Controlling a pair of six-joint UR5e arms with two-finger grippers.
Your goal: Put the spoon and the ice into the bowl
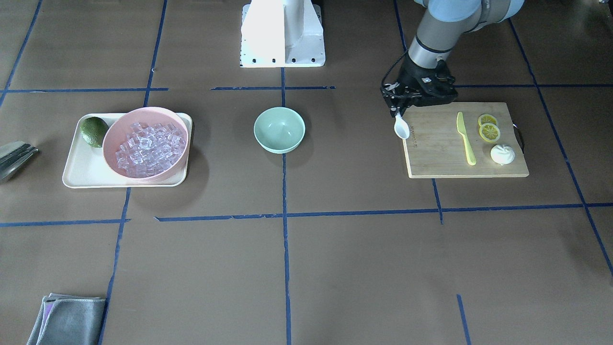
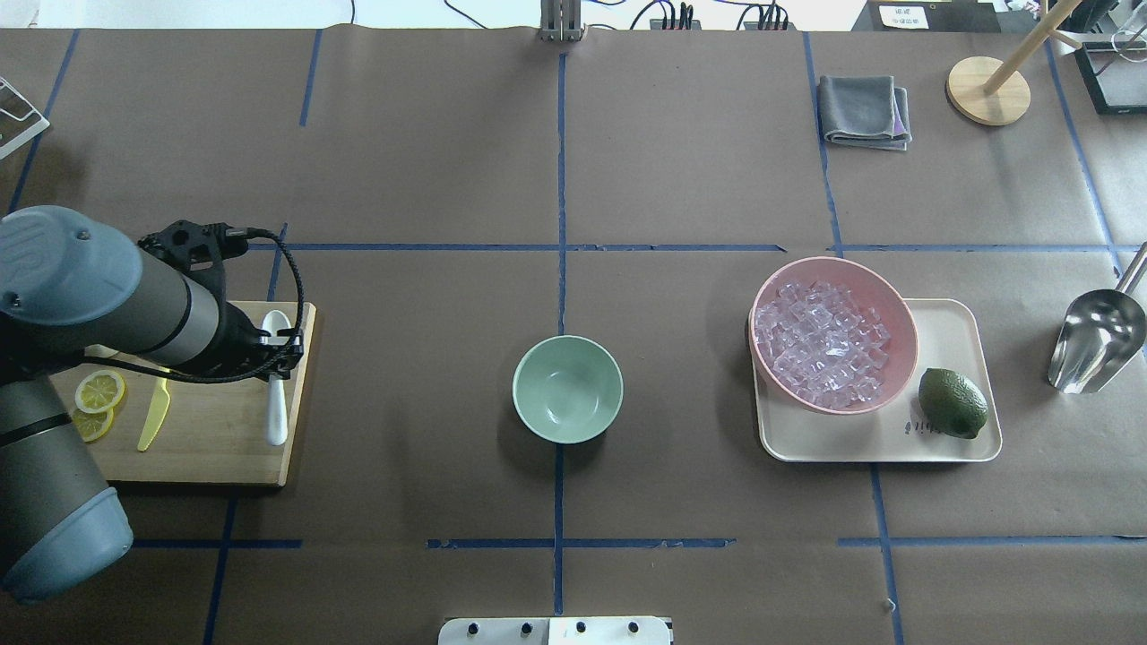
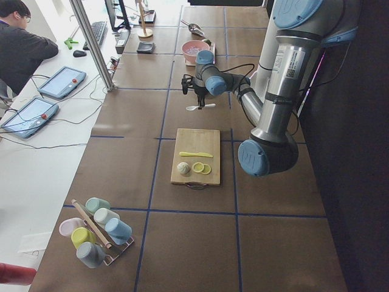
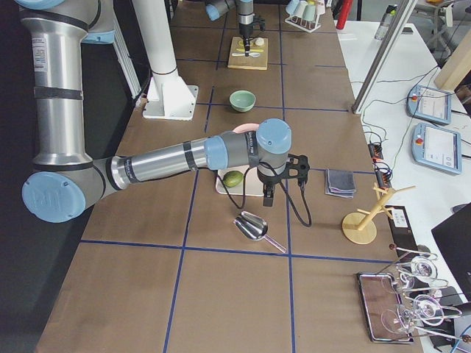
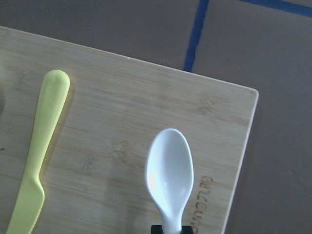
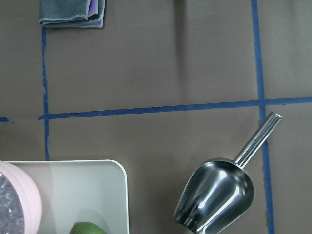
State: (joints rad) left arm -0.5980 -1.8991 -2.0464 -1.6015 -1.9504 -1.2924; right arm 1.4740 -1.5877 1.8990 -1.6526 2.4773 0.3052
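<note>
My left gripper (image 1: 397, 111) is shut on the handle of the white spoon (image 1: 401, 127), held level a little above the wooden cutting board (image 1: 440, 160), scoop pointing away from the robot. The spoon also shows in the overhead view (image 2: 276, 403) and the left wrist view (image 5: 169, 168). The mint-green bowl (image 2: 567, 388) stands empty at the table's middle. Several clear ice cubes (image 2: 824, 345) fill the pink bowl (image 2: 903, 313). My right gripper (image 4: 268, 193) hangs between the tray and the metal scoop. I cannot tell whether it is open.
The board holds a yellow-green knife (image 1: 465, 143), lemon slices (image 1: 489, 130) and a white bun (image 1: 502, 154). The pink bowl and an avocado (image 2: 952, 403) sit on a cream tray (image 2: 950, 327). A metal scoop (image 2: 1098, 340) lies right of the tray. A grey cloth (image 2: 865, 109) lies far right.
</note>
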